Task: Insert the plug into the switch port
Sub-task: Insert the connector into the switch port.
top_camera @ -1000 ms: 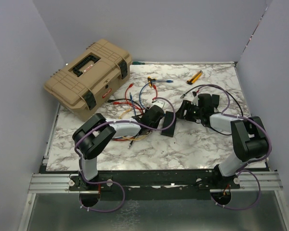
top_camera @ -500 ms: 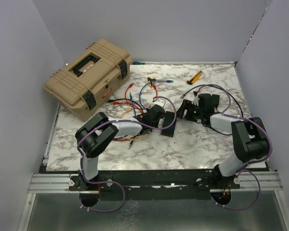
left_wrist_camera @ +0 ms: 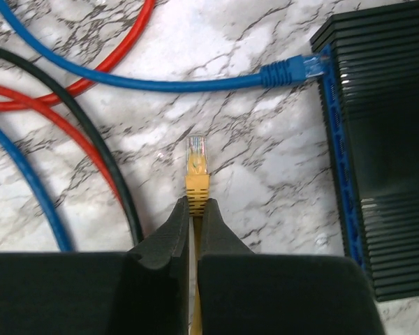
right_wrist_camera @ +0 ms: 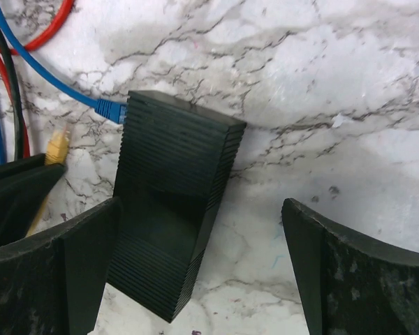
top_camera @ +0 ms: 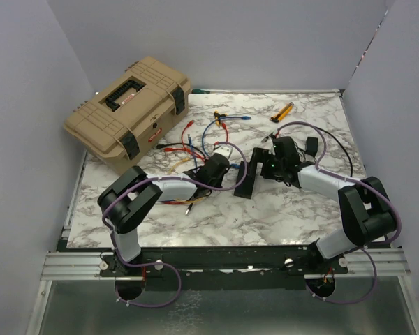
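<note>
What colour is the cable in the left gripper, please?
Yellow: the cable shows best in the left wrist view.

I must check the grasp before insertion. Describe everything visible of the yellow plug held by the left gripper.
The yellow plug is a clear plastic connector tip on a yellow boot, pinched at the boot's rear between the left gripper's fingers. It points straight out from them over the marble table, in no socket, apart from the black ribbed box and the blue plug.
</note>
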